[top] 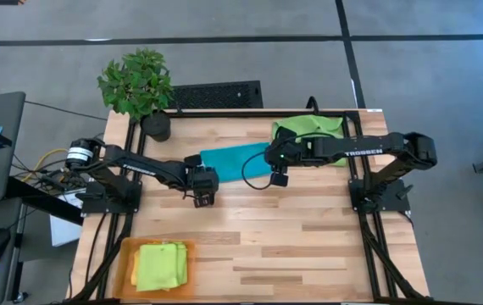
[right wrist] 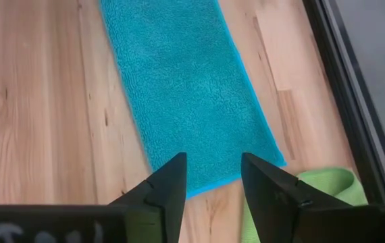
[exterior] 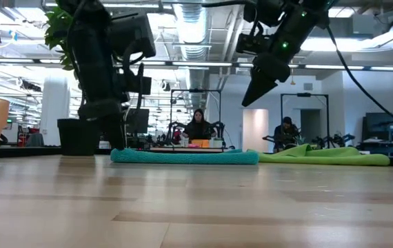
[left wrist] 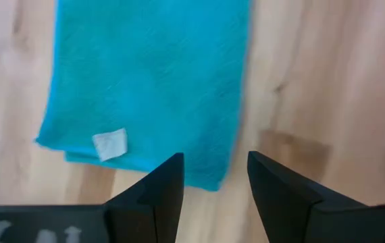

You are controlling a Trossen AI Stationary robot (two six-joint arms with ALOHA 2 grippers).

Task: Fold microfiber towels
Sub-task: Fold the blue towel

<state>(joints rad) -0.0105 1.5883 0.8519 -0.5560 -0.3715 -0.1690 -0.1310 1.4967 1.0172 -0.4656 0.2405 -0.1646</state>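
Pale wooden desk (top: 258, 246) carries, nearest the front edge at the left, an orange tray (top: 126, 258) with a folded lime towel (top: 160, 265) lying on it. Past mid-desk a teal towel (top: 231, 158) lies flat as a long folded strip, its long axis running left to right across the desk, with the left pincer (top: 202, 200) hanging just in front of its left end, fingers spread and empty, and the right pincer (top: 279, 180) raised over its right end, fingers likewise apart and empty. Farther back at the right a second lime towel (top: 309, 129) lies crumpled, its edge meeting the teal strip's right end, and a potted plant (top: 140, 89) stands at the far left corner.
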